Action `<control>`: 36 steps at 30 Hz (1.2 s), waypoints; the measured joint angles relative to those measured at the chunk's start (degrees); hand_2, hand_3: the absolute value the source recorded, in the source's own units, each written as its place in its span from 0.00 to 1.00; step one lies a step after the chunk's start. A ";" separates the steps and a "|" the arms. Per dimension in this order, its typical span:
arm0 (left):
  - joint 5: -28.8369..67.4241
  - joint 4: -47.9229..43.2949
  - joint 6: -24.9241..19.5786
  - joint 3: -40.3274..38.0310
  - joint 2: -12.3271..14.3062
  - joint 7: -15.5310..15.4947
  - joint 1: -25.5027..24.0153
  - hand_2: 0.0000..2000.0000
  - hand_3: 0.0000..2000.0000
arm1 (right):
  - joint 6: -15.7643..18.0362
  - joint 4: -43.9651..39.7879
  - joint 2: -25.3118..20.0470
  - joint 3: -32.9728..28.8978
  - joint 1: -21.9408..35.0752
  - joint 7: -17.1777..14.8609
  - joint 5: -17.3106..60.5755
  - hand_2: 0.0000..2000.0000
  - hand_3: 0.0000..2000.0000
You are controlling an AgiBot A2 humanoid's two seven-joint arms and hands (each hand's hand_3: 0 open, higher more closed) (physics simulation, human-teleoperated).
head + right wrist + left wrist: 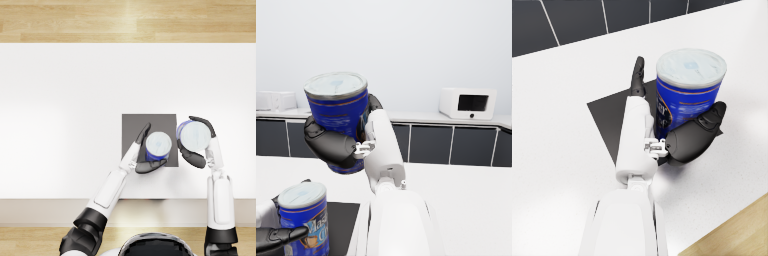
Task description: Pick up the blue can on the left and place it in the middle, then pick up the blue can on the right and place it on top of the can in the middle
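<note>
Right forearm [398, 215]: nearest the right wrist camera; white, rising to the right hand.
Right hand [338, 142]: fingers wrapped around the raised can, grasping it on both sides. In the head view the right hand [199, 142] lies just off the mat's right edge.
Raised can [338, 110]: blue wall, pale lid, upright. The right wrist view shows it lifted well above the table; the head view shows mainly its lid [194, 135], beside the mat's right edge, and gives no height.
Mat [137, 127]: dark grey square on the white table [60, 100]; landmark for all positions.
Middle can [158, 145]: stands upright on the mat, toward its right and near side. The left wrist view shows its blue wall with gold bands and white lettering [687, 95]; the head view shows mainly the lid.
Left hand [146, 152]: fingers set around the middle can, one side along the can's left, the other at its near side. In the left wrist view the left hand [684, 135] has a dark digit touching the can wall; firm grasp or loose contact: cannot tell.
Separation: raised can is higher than and beside the middle can, not touching it (right wrist view).
Background: counter with dark cabinet fronts, seen in both wrist views, and a white microwave [467, 103], seen only in the right wrist view; wood floor [125, 20] beyond the table in the head view.
</note>
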 measured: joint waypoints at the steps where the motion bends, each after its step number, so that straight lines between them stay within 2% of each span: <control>1: 0.00 -0.59 0.79 -0.54 -0.03 0.07 -0.32 0.00 0.00 | -0.01 0.28 -0.20 0.79 0.53 -0.01 0.00 1.00 0.76; 3: 0.00 -3.42 1.87 -1.86 -0.51 1.08 -1.58 0.00 0.00 | -0.08 0.86 -0.61 2.42 1.47 -0.01 0.00 1.00 0.76; 4: 0.00 -6.12 2.21 -2.81 -1.08 3.23 -2.72 0.00 0.00 | 0.06 1.22 -0.84 3.34 1.89 -0.01 0.00 1.00 0.76; 6: 0.00 -14.12 2.67 -5.55 -2.96 10.15 -6.27 0.00 0.00 | 0.14 2.12 -1.35 5.16 2.78 0.00 0.00 1.00 0.76; 7: -0.01 -18.50 2.81 -7.23 -4.06 12.22 -8.35 0.00 0.00 | 0.19 2.37 -1.65 5.89 3.30 0.01 0.00 1.00 0.76; 9: -0.02 -27.00 3.05 -10.67 -6.29 14.77 -12.67 0.00 0.00 | -0.11 2.53 -2.25 6.90 4.36 -0.05 0.01 1.00 0.76; 11: -0.03 -34.90 3.21 -13.90 -8.48 16.07 -16.93 0.00 0.00 | 1.68 2.33 -2.79 7.71 5.29 -0.11 0.01 1.00 0.76; 13: -0.03 -41.28 3.29 -17.51 -10.08 16.74 -20.37 0.00 0.00 | 2.85 2.15 -3.31 8.62 6.09 -0.11 0.01 1.00 0.76; 14: -0.03 -43.80 3.31 -19.64 -10.55 16.94 -21.68 0.00 0.00 | 1.23 2.16 -3.53 9.10 6.36 -1.37 0.00 1.00 0.76; 16: -0.03 -47.16 3.34 -23.81 -10.96 17.19 -23.34 0.00 0.00 | -10.32 2.21 -3.90 10.15 6.69 -6.88 0.00 1.00 0.76; 17: -0.03 -48.12 3.35 -25.67 -11.02 17.26 -23.89 0.00 0.00 | -13.88 2.08 -4.09 10.68 6.88 -8.61 0.00 1.00 0.76; 19: -0.04 -49.26 3.37 -28.58 -11.02 17.35 -24.64 0.00 0.00 | -18.30 1.51 -4.37 11.96 7.01 -10.74 -0.01 1.00 0.76; 21: -0.04 -49.96 3.37 -30.45 -10.98 17.40 -25.24 0.00 0.00 | -20.87 1.00 -4.33 13.59 6.43 -11.84 -0.01 1.00 0.76; 27: -0.03 -50.81 3.38 -32.93 -10.61 17.44 -26.07 0.00 0.00 | -23.24 0.00 -3.60 18.23 3.67 -12.71 -0.02 1.00 0.76; 36: -0.03 -50.55 3.38 -33.57 -9.87 17.45 -26.14 0.00 0.00 | -24.05 -2.27 -3.86 18.20 2.02 -13.02 -0.02 1.00 0.76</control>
